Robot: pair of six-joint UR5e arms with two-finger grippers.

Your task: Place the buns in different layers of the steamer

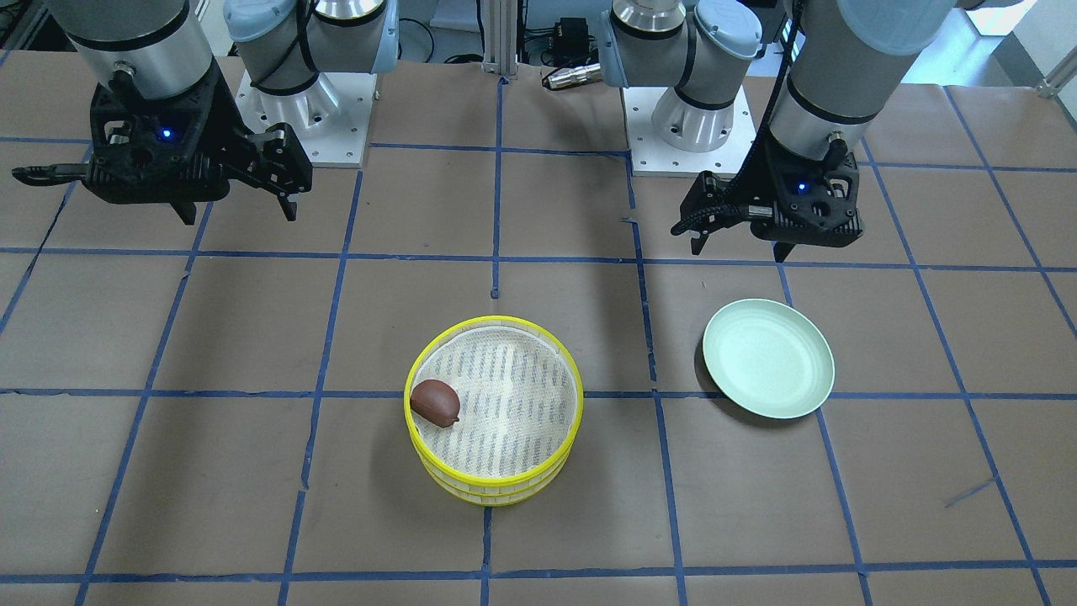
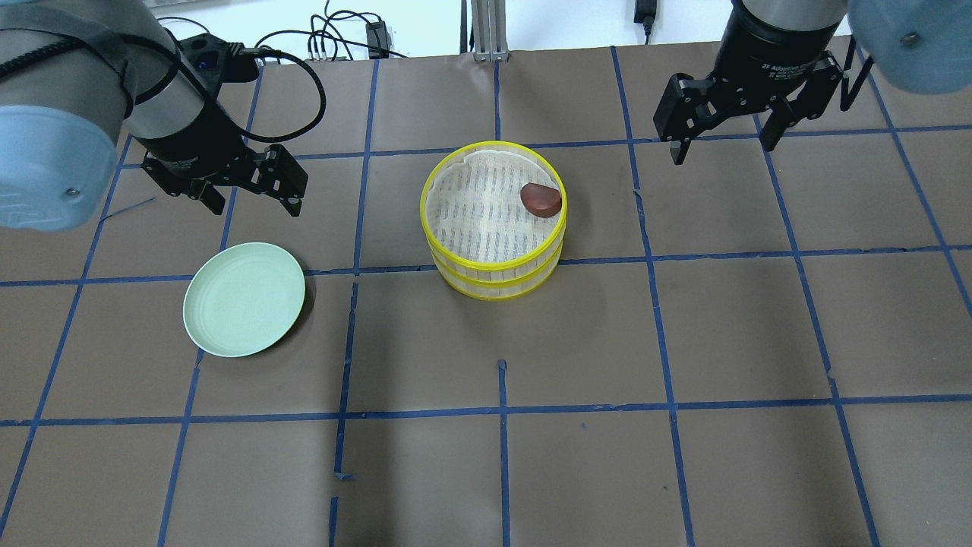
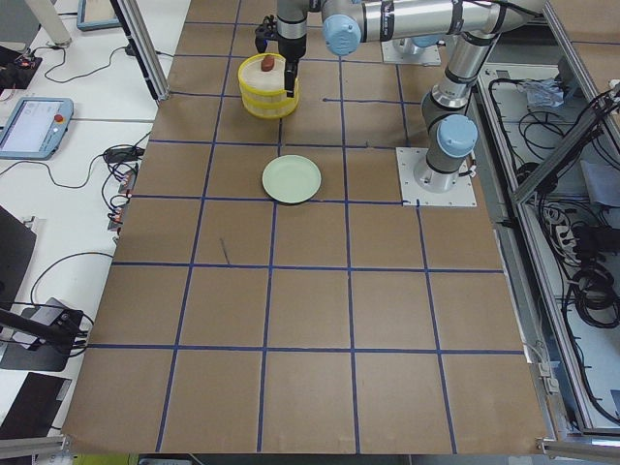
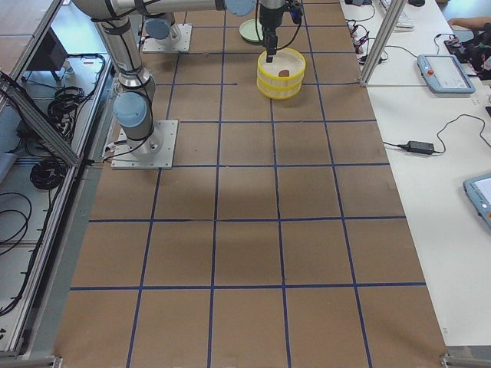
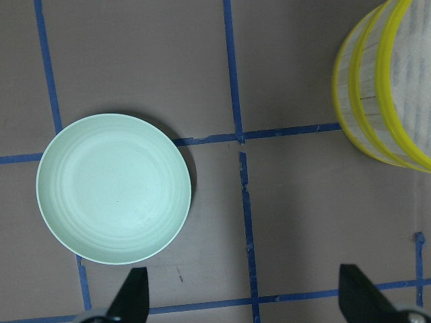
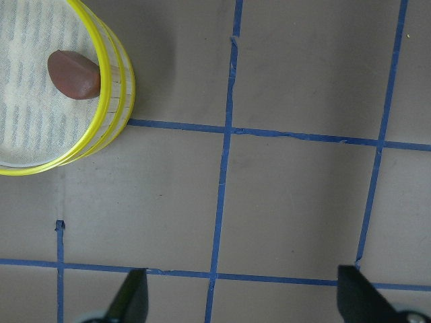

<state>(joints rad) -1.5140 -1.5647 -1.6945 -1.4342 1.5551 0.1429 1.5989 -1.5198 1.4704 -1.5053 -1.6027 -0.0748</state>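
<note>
Two yellow-rimmed steamer layers are stacked at the table's middle, the top layer on the lower one. The dark reddish-brown bun lies on the top layer's mesh near the rim; it also shows in the front view and the right wrist view. The white bun is hidden in every view. My left gripper is open and empty, raised behind the pale green plate. My right gripper is open and empty, raised to the right of the stack.
The pale green plate is empty and lies on the brown paper with blue tape lines. The left wrist view shows the plate and the stack's wall.
</note>
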